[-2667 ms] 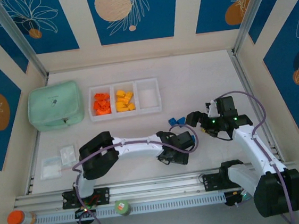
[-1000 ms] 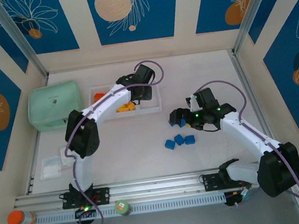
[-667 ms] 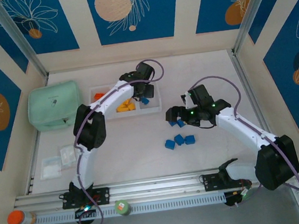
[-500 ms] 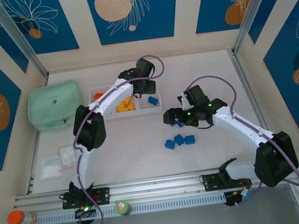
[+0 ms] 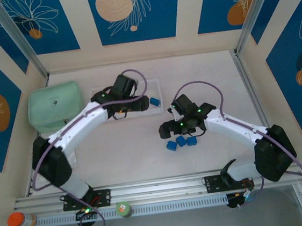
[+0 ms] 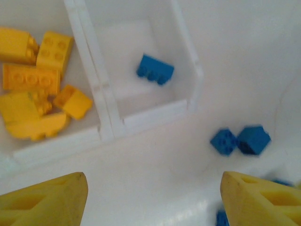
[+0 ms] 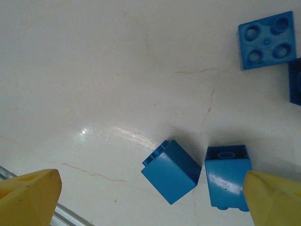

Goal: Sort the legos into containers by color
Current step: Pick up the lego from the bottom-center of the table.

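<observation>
A white tray (image 5: 152,112) of three containers lies at the back left. One blue lego (image 5: 154,100) rests in its right compartment (image 6: 141,52), and several yellow legos (image 6: 33,80) fill the middle one. My left gripper (image 5: 125,111) hovers over the tray's near wall (image 6: 150,115), open and empty (image 6: 153,202). Five loose blue legos (image 5: 181,141) sit mid-table. My right gripper (image 5: 172,132) hangs just above them, jaws wide open (image 7: 150,197). Two blue legos (image 7: 171,170) (image 7: 227,175) lie between its fingers, untouched, and a third (image 7: 267,40) lies beyond, studs up.
A mint-green pouch (image 5: 54,106) sits left of the tray. The metal rail (image 5: 159,190) along the near edge carries an orange-capped jar (image 5: 15,219) and a green-capped one (image 5: 123,208). Side walls close in the table left and right.
The left gripper opened over the right compartment, dropped a blue lego there, and drew back toward the near side. The right gripper, still open, moved down-left over the loose blue legos.
</observation>
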Controlling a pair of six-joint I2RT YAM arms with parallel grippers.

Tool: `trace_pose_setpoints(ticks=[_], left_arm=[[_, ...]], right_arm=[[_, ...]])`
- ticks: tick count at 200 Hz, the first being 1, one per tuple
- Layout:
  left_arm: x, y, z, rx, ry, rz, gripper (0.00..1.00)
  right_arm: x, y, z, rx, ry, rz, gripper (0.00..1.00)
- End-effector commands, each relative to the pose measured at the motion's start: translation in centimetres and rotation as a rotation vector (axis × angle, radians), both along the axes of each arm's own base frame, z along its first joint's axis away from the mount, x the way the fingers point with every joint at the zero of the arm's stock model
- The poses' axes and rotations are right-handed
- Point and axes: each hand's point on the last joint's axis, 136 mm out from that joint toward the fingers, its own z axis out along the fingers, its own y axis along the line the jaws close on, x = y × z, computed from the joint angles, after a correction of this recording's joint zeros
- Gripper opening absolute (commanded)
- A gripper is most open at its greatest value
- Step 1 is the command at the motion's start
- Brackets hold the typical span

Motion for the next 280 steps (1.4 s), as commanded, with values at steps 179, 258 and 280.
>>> trace_pose_setpoints(ticks=[179, 258, 280], left_arm=[[-12.0, 8.0, -4.3, -0.069, 0.117, 0.084, 0.99], [-12.5, 8.9, -3.9, -0.055, 0.104, 0.094, 0.99], [-12.7, 9.2, -4.0, -0.050, 0.102, 0.100, 0.99]], right_arm=[[-2.9, 2.0, -5.9, -0.402, -0.007, 0.268, 0.72], [-6.3, -0.2, -7.1, -0.508, 0.033, 0.252, 0.65], [-6.4, -0.4, -7.4, -0.506, 0.038, 0.238, 0.62]])
